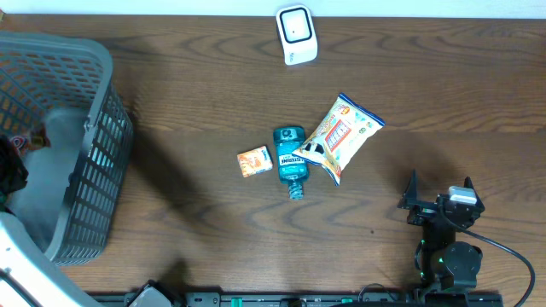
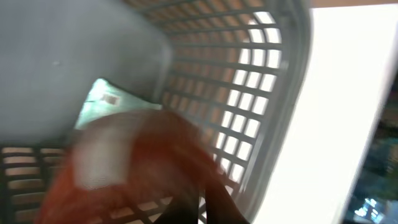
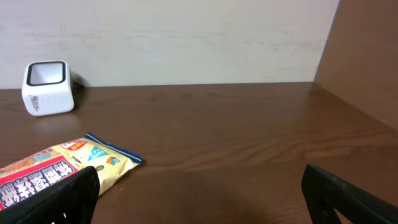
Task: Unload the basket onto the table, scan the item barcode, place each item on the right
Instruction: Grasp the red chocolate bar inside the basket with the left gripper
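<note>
The counter is evenly, softly lit in the overhead view; a broad dim shadow is cast right of the basket. The left wrist view is smeared by motion blur, and a reddish mass, perhaps a packet, cannot be made out. Beyond the basket's mesh the background is blown out to white. The right wrist view is sharp.

A grey mesh basket stands at the 9 o'clock edge of the brown wooden tabletop. Near the middle, a teal bottle lies flat with its cap toward 6 o'clock. A small orange box sits just beside it at 9 o'clock. A yellow snack bag touches it at 2 o'clock. A pale wall rises behind.
</note>
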Robot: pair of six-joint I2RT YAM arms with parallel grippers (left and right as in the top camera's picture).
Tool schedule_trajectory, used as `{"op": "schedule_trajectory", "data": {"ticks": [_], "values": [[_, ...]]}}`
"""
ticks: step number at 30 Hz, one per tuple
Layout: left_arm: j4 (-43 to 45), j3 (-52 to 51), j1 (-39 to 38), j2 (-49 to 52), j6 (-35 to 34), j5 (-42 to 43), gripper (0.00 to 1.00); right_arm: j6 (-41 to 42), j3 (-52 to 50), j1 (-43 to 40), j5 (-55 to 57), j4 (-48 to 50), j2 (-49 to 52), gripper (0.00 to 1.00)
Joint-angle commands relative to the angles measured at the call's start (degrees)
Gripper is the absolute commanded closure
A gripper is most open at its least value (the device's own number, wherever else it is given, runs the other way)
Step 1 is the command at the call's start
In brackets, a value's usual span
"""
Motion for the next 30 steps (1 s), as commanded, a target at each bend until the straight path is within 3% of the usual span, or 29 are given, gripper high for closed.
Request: {"op": "schedule_trajectory", "data": {"ticks": [1, 4, 9, 10, 12, 16, 23, 30], "values": [[2.7, 0.5, -0.1, -2.5, 2.0, 5.0, 0.93, -0.9, -0.1, 0.3, 0.5, -0.1, -0.3, 0.01], [6.9, 0.5, -0.1, -4.3, 3.3, 10.3, 0.93, -0.9, -0.1, 0.3, 0.5, -0.1, -0.3, 0.01], [6.6, 0.5, -0.1, -5.9, 3.4, 8.1, 0.91, -0.9, -0.1, 0.3, 0.5, -0.1, -0.3, 0.01], [5.5, 0.5, -0.1, -5.8, 3.4, 6.5, 0.75, -0.9, -0.1, 0.3, 0.5, -0.1, -0.3, 0.01], [2.3, 0.5, -0.1, -5.3, 3.3, 1.6, 0.27, -0.9, -0.1, 0.3, 0.5, -0.1, -0.3, 0.01], [-5.2, 0.5, -0.1, -2.2, 0.6, -7.3, 0.1, -0.9, -0.1, 0.3, 0.5, -0.1, -0.3, 0.01], [-9.7, 0.5, -0.1, 7.9, -10.1, -8.7, 0.02, -0.9, -0.1, 0.3, 0.5, -0.1, -0.3, 0.01], [-17.4, 0.5, -0.1, 19.3, -13.4, -8.8, 0.01, -0.9, -0.1, 0.3, 0.5, -0.1, -0.3, 0.01]]}}
